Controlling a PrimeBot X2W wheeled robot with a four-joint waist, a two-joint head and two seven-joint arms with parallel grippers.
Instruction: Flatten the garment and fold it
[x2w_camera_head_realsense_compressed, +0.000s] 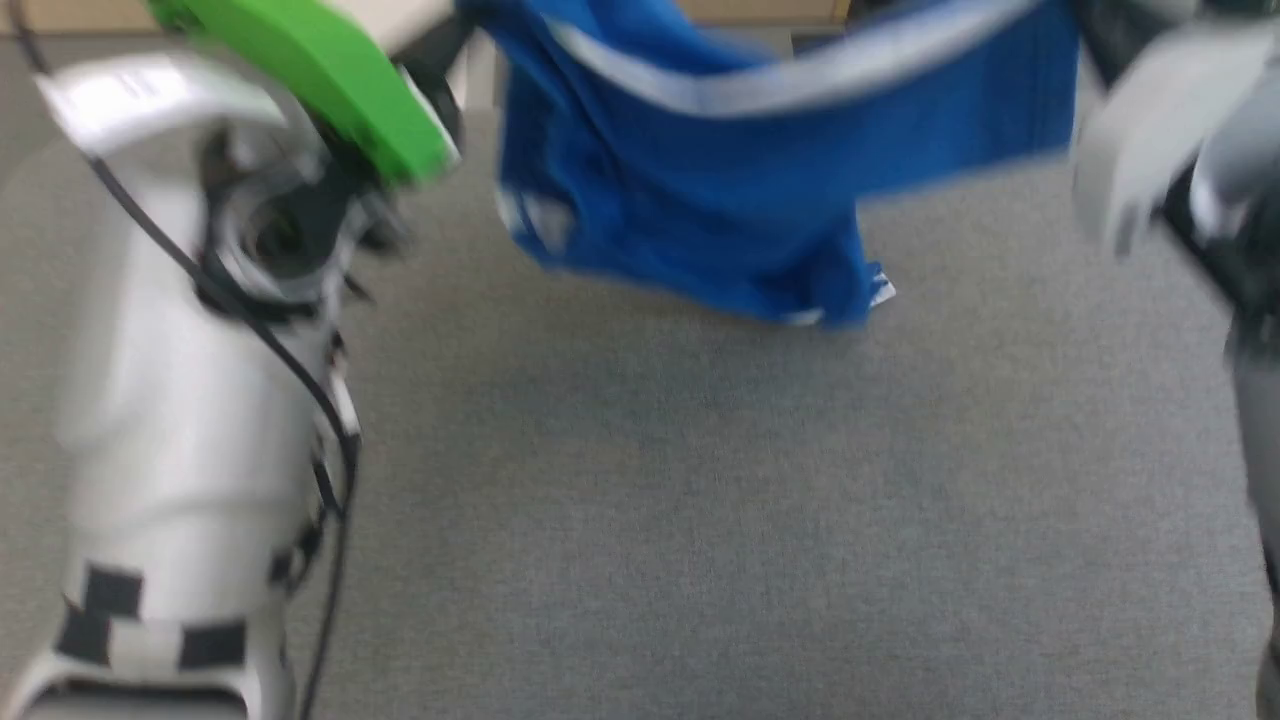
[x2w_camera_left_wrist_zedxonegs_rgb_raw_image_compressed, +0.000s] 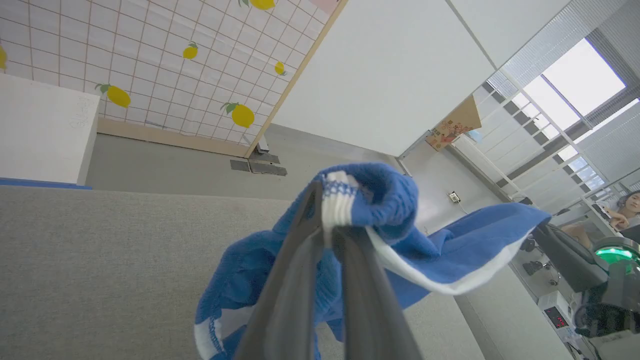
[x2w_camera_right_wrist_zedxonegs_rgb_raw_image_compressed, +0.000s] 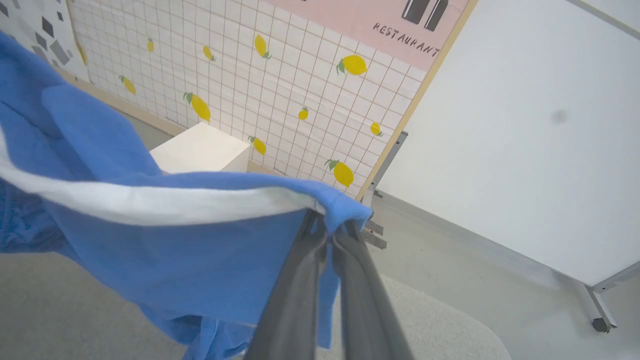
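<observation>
While both arms carry it aloft, the garment (x2w_camera_head_realsense_compressed: 760, 200) hangs stretched and sagging above the grey surface (x2w_camera_head_realsense_compressed: 700, 520) in the blurred head view; whether its lowest folds brush that surface cannot be told. From the left wrist view, the left gripper (x2w_camera_left_wrist_zedxonegs_rgb_raw_image_compressed: 327, 200) is clenched on a bunched blue corner with white trim, raised over the grey surface. From the right wrist view, the right gripper (x2w_camera_right_wrist_zedxonegs_rgb_raw_image_compressed: 327, 225) pinches the white-striped edge, likewise above the grey surface. The flattening step appears to be in hand; the next move likely calls for lowering both ends evenly, cloth taut, so it lands smooth on the grey surface.
</observation>
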